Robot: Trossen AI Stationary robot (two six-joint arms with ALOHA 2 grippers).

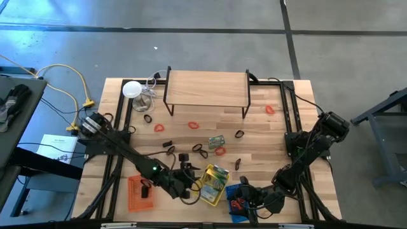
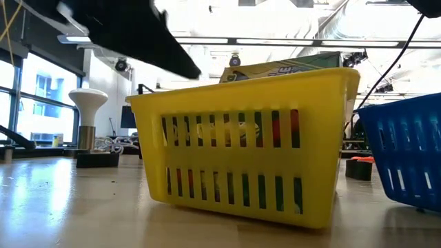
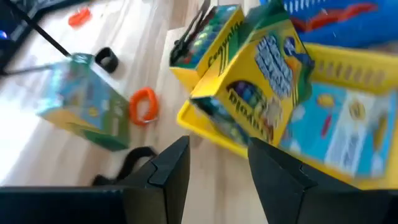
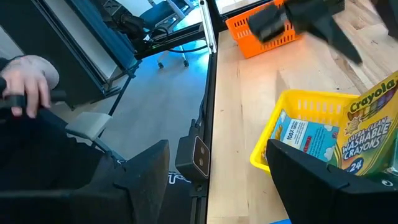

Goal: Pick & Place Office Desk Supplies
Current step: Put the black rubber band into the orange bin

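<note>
Thin red rubber bands (image 1: 193,124) (image 1: 220,151), small black clips (image 1: 198,149) (image 1: 240,134) and a green packet (image 1: 217,141) lie flat on the wooden table. My left gripper (image 1: 186,183) hovers open and empty near the table's near edge, just left of the yellow basket (image 1: 215,184). In its wrist view, my left gripper (image 3: 214,168) faces the green packet (image 3: 87,106), a red band (image 3: 143,104) and a black clip (image 3: 107,59). My right gripper (image 4: 217,180) is open and empty by the blue basket (image 1: 238,202).
The yellow basket (image 2: 248,158) holds crayon boxes (image 3: 267,68). An orange basket (image 1: 140,192) sits near the left front corner. A wooden riser shelf (image 1: 206,89) and a white disc lamp (image 1: 131,89) stand at the far side. A person's hand (image 4: 28,81) shows off the table.
</note>
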